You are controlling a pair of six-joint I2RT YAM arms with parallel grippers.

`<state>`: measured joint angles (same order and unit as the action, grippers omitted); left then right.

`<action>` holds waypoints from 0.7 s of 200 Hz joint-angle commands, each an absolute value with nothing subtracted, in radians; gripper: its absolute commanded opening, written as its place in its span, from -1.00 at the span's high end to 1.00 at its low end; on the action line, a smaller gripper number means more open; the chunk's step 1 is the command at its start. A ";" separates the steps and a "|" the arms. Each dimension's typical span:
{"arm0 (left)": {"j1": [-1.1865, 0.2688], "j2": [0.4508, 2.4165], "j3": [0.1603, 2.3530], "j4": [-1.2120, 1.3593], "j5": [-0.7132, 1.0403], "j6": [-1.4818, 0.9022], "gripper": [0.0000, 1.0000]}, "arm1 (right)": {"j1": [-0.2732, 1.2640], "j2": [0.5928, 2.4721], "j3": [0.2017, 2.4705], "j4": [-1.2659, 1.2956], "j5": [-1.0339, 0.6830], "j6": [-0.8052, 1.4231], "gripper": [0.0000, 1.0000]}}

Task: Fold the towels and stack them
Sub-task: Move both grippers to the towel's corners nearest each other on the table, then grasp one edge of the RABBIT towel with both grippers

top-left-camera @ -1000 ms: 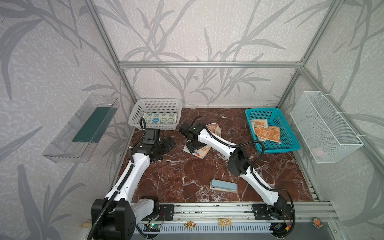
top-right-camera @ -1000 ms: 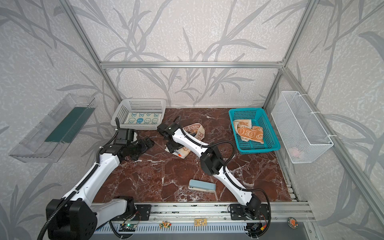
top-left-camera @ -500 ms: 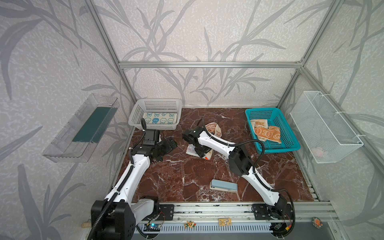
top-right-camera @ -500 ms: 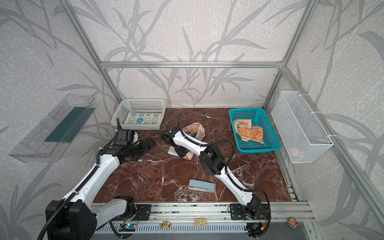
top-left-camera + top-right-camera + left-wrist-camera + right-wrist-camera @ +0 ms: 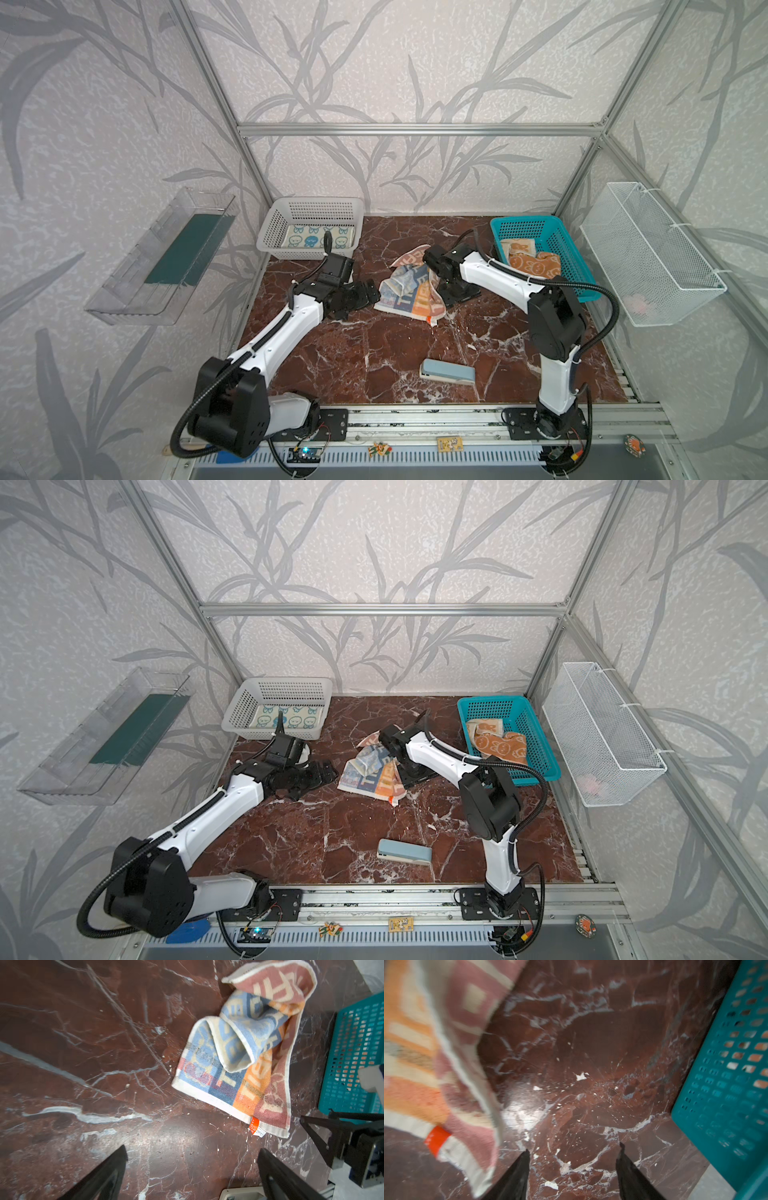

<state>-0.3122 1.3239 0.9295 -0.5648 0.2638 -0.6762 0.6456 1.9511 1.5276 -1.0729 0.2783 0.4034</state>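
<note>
The lettered towel point(image 5: 409, 291) lies crumpled at frame centre, unfolded. Left gripper point(image 5: 192, 1149) and right gripper point(image 5: 574, 1147) gape empty. Next likely needs corners pinched.

Terry-cloth towel point(image 5: 220, 1082), glossy marble table point(image 5: 83, 1064)

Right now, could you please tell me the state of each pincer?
Left pincer: open, holding nothing.
Right pincer: open, holding nothing; towel beside it.

- Both top views were bright, evenly lit and sharp, with straight frame lines bowing near the edges.
- The right wrist view was blurred: the lettered towel point(image 5: 415, 1043) smeared, and glare lay on the marble table point(image 5: 522, 1110).
</note>
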 commanded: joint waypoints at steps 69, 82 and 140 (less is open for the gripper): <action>-0.336 1.410 0.996 -0.619 0.238 -0.623 -0.98 | 0.655 1.838 1.421 -0.833 -0.057 0.512 -0.25; -0.337 1.414 0.989 -0.623 0.235 -0.616 -0.98 | 0.655 1.821 1.425 -0.837 -0.049 0.519 -0.26; -0.359 1.438 0.994 -0.618 0.229 -0.614 -0.98 | 0.657 1.770 1.421 -0.805 -0.092 0.552 -0.27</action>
